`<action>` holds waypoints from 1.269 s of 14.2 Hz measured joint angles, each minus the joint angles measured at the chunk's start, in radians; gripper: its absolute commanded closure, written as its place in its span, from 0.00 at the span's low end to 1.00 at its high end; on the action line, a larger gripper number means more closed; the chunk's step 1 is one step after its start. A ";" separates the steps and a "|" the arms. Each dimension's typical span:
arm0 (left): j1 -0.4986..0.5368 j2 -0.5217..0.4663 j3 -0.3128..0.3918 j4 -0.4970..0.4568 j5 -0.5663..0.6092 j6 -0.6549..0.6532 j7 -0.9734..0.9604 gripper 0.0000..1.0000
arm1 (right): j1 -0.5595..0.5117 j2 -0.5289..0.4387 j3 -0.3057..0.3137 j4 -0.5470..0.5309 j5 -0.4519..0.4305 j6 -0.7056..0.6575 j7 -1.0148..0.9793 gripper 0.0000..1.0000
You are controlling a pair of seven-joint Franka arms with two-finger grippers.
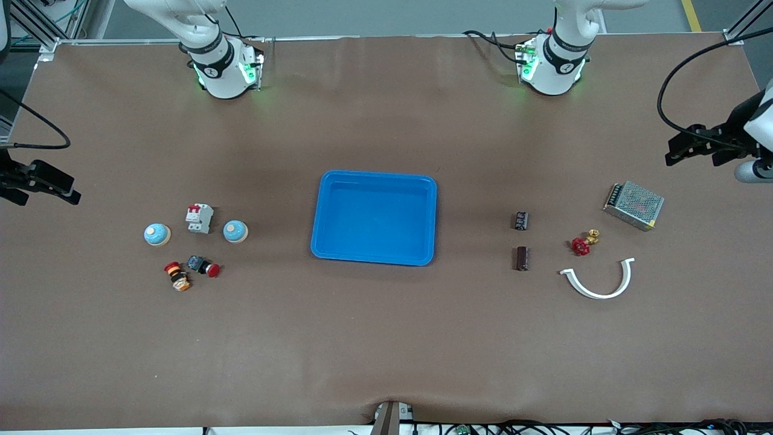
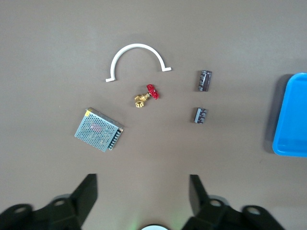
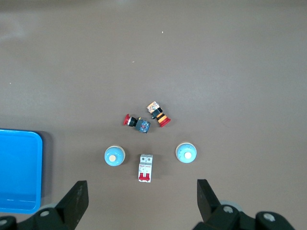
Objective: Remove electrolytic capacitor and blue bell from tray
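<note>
Two capacitors lie on the brown desk (image 1: pixel 386 338) toward the left arm's end: a black capacitor (image 1: pixel 521 220) and, nearer the front camera, a dark brown capacitor (image 1: pixel 522 258), well apart from the blue tray (image 1: pixel 374 217) at the middle. Two blue bells stand toward the right arm's end: one bell (image 1: pixel 235 231) nearer the tray and an outer bell (image 1: pixel 157 234), with a white circuit breaker (image 1: pixel 199 218) between them. Nearer the front camera than these lie two red push-button switches, one with a black body (image 1: pixel 203 266) and one with an orange body (image 1: pixel 177 277). Beside the capacitors sit a red-handled brass valve (image 1: pixel 583 243), a white curved clamp (image 1: pixel 601 280) and a metal mesh power supply (image 1: pixel 633 205).

The left pincer (image 1: pixel 694 146) hangs above the desk near the power supply, fingers (image 2: pixel 86 194) spread wide, holding nothing. The right pincer (image 1: pixel 42 180) hangs over the desk's edge at the right arm's end, also wide and empty.
</note>
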 measured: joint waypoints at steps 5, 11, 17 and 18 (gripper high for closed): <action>-0.018 -0.062 0.003 0.003 0.000 -0.012 0.030 0.00 | 0.000 -0.001 -0.001 0.001 0.000 0.000 0.000 0.00; -0.018 -0.053 0.005 0.009 0.000 -0.012 0.035 0.00 | 0.000 -0.001 -0.002 0.005 0.000 0.000 0.000 0.00; -0.018 -0.037 0.006 0.027 0.000 -0.012 0.074 0.00 | -0.001 -0.001 -0.002 0.005 0.000 0.000 0.000 0.00; -0.018 -0.037 0.006 0.028 0.000 -0.012 0.074 0.00 | -0.001 -0.001 -0.002 0.005 0.000 0.000 0.000 0.00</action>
